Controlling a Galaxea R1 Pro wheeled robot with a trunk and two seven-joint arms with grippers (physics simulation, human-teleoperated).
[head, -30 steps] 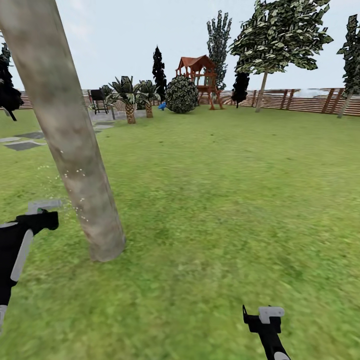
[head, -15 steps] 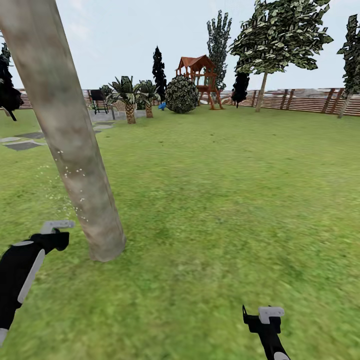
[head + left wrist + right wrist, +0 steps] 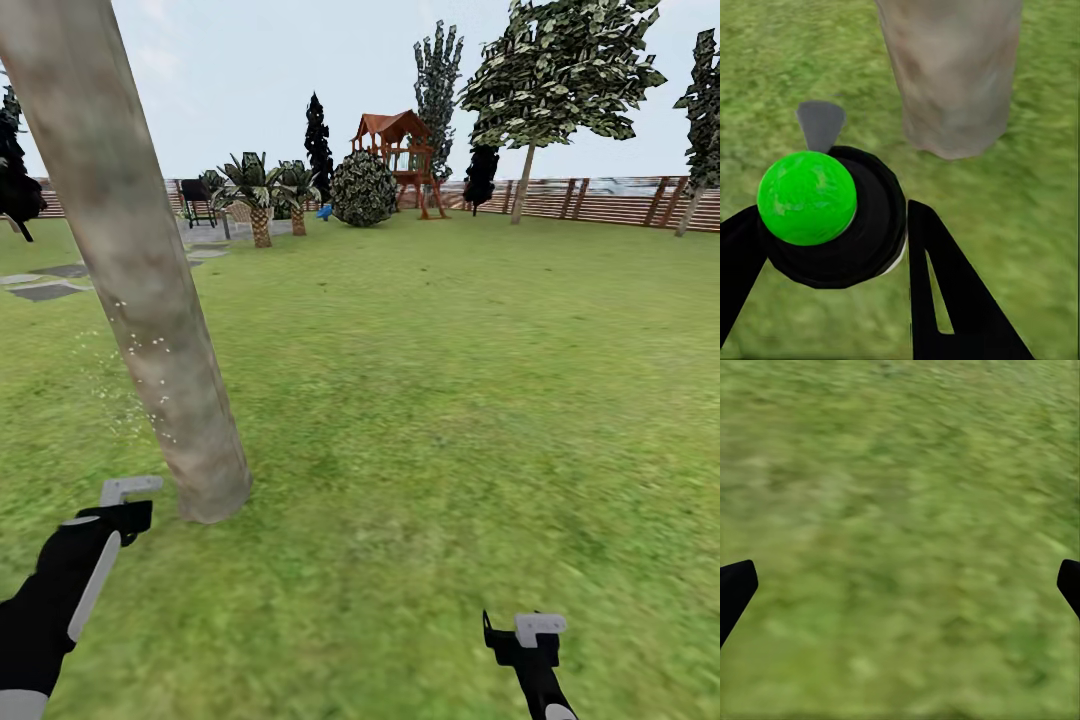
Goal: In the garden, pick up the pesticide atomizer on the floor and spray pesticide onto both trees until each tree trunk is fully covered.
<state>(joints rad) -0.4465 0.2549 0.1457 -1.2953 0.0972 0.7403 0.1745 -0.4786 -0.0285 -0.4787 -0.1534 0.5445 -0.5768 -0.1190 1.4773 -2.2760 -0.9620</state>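
Left jaws (image 3: 832, 247): my black fingers clenched on the atomizer (image 3: 825, 214), its bright green cap toward my wrist camera.
Left arm (image 3: 70, 590): low at my left, just beside the foot of the tree trunk.
Tree trunk (image 3: 130, 260): thick, pale grey-brown, leaning, flecked with white droplets, rooted in the lawn (image 3: 450, 400).
Right jaws (image 3: 900, 585): spread wide, holding nothing, over bare grass.
Far off: slatted fence (image 3: 600, 200) and a second tree (image 3: 565, 70).
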